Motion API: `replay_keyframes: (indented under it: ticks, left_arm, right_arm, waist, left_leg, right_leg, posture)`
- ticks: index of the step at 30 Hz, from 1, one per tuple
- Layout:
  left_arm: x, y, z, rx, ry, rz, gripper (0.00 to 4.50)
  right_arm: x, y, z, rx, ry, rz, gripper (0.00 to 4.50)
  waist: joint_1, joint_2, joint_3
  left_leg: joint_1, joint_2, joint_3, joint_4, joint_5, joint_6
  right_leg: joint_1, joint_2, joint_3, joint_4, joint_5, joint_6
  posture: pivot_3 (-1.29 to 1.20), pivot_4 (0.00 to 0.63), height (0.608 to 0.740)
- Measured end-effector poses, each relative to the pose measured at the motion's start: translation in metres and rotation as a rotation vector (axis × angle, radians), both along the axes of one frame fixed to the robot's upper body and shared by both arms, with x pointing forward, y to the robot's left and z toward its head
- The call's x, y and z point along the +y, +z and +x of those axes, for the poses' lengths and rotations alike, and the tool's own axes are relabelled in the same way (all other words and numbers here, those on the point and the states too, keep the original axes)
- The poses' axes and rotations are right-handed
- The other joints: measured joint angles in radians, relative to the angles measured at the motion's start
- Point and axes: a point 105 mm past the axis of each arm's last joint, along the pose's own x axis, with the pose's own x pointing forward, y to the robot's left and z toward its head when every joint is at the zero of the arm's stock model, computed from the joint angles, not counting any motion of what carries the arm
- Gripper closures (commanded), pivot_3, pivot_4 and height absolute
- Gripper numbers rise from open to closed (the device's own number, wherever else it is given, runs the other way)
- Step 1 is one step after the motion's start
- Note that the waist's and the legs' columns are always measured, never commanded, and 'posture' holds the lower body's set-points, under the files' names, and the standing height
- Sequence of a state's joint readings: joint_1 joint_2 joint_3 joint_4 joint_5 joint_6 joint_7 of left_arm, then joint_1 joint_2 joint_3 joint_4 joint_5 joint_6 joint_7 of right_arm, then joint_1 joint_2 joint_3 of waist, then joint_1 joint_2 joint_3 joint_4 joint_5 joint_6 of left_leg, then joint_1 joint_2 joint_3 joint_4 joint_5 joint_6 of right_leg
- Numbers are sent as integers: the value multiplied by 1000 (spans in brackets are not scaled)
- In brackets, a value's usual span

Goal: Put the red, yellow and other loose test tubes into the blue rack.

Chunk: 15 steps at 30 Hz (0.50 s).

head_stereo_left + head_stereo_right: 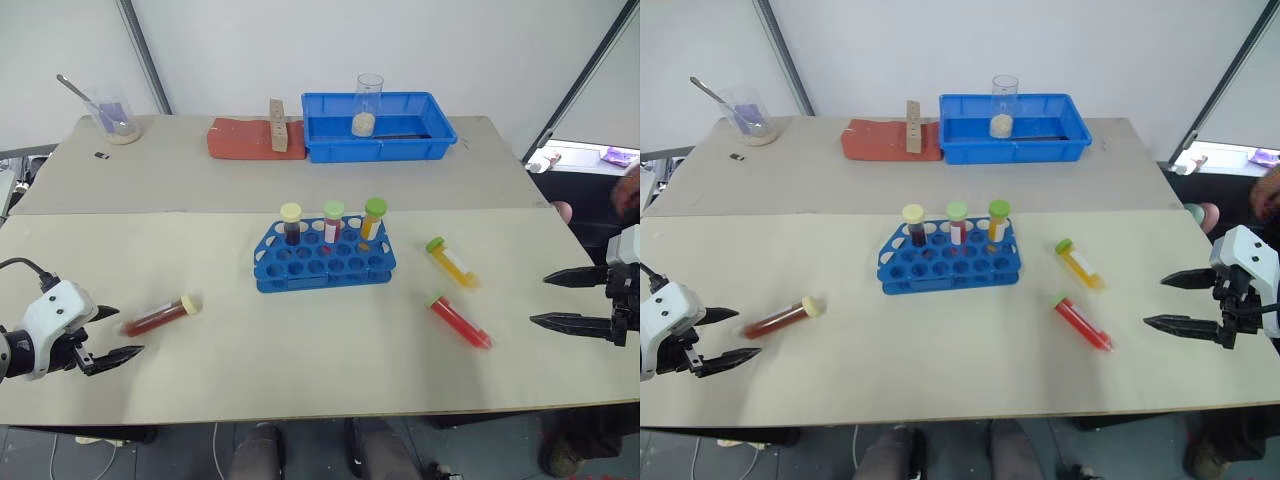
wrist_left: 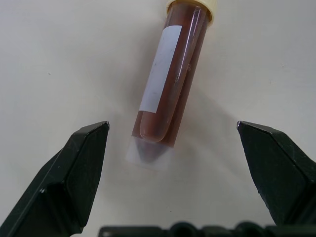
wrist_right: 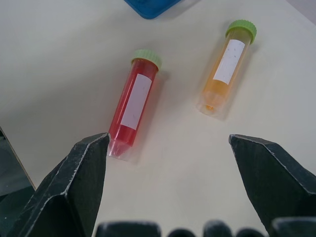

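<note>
Bare table (image 1: 300,350) all around each loose tube; blue rack (image 1: 325,260) centrally between.

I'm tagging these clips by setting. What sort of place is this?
Likely a mock lab bench: capped test tubes standing in a blue rack, a glass beaker in a blue tray, and another beaker with a stirrer.

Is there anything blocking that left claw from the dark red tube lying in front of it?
Nothing visible. The left gripper is open and the dark red tube lies on bare table just beyond its fingertips, rounded end toward them. Between the tube and the blue rack the tabletop also looks free.
</note>
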State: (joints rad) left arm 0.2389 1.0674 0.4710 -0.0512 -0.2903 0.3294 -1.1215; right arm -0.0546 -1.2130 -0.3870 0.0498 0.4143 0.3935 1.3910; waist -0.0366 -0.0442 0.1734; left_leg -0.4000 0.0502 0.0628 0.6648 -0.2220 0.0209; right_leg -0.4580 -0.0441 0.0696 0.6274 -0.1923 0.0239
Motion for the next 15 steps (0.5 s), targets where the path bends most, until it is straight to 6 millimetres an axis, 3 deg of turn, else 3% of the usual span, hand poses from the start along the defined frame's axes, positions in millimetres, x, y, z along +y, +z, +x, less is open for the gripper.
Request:
replay_keyframes:
  ticks: [15]
  left_arm:
    - [0, 0, 0, -4, 4, 3, 27]
  right_arm:
    - [-5, -2, -3, 9, -18, -5, 198]
  waist:
    - [0, 0, 0]
  left_leg:
    - [0, 0, 0, 0, 0, 0]
  right_leg:
    - [0, 0, 0, 0, 0, 0]
  posture:
    - [0, 150, 740]
